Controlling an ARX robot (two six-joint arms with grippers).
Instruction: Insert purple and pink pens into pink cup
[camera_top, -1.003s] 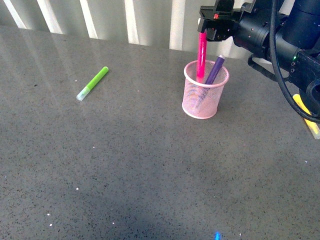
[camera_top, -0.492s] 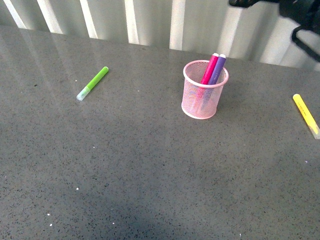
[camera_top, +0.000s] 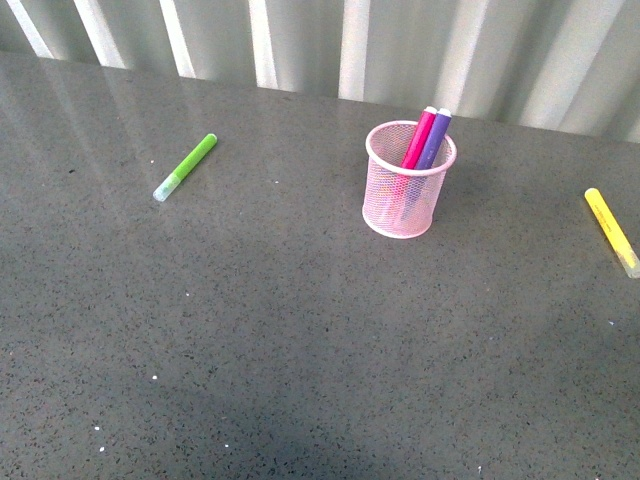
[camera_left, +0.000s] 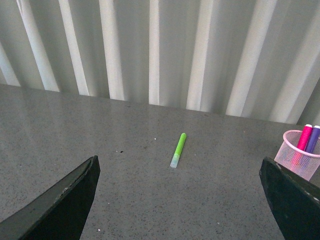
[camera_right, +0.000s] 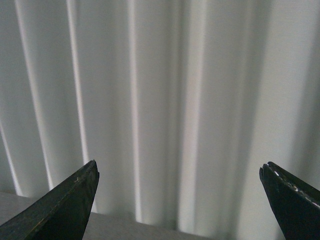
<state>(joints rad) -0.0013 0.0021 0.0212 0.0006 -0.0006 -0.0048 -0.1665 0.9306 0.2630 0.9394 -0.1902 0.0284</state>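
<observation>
Inside the pink cup (camera_top: 409, 180), both task markers stand leaning against its far-right rim: the pink pen (camera_top: 418, 139) and, touching it on the side away from the lime-green marker, the purple pen (camera_top: 434, 140), their pale ends poking just above the rim. The cup rests upright on the grey table (camera_top: 300, 330), with the lime-green marker (camera_top: 186, 166) lying well off to one side of it and the yellow marker (camera_top: 611, 230) well off to the other, near the table's edge of view. Neither arm shows in the front view. The left gripper (camera_left: 180, 200) has its jaws spread wide with nothing between them, looking across the table at the lime-green marker (camera_left: 177, 150) and, off to its right, the cup (camera_left: 301, 160). The right gripper (camera_right: 180, 200) is likewise spread wide and empty, facing only the corrugated wall (camera_right: 160, 100). Judging from how things lie, the task looks finished. The pens appear light, stiff and smooth-barrelled, so a pincer would best close across the middle of a barrel, not on the slick cap. The mesh cup looks light and easy to tip; if it had to be shifted, a grip over the solid rim would probably hold better than pressing the wire wall, and a nudge against the leaning pens could topple it.
</observation>
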